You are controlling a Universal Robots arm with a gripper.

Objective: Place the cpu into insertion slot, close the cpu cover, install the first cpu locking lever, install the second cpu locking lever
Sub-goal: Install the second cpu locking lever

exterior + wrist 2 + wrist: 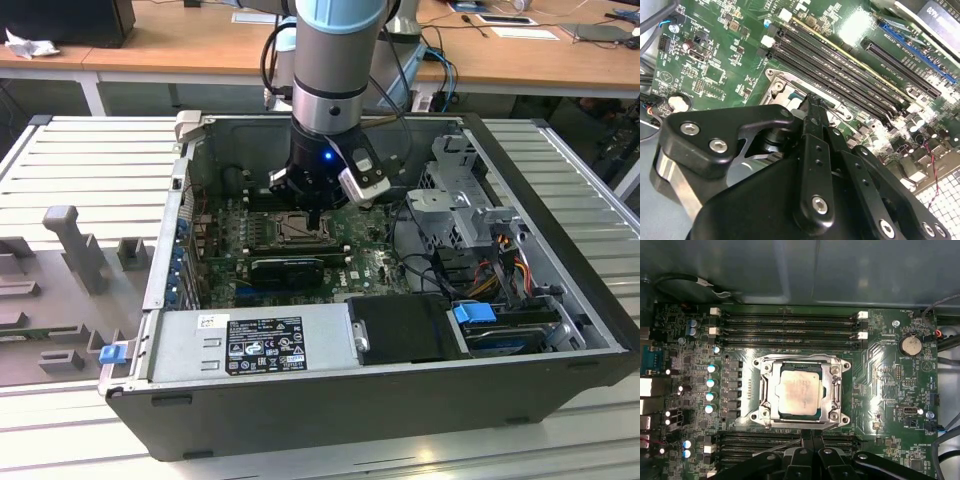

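The gripper point(810, 439) hangs low over the motherboard point(880, 370), its black fingers point(815, 130) drawn together into one narrow tip with nothing between them — the tip sits at the edge of the insertion slot point(800, 392), beside the long memory slots point(850, 75). In the first wrist view the cpu point(799, 393) lies flat in the slot, and the cpu cover point(832, 390) is down around it, framing its pale top. All of this sits inside the open computer case point(560, 330) on a slatted table point(90, 140)
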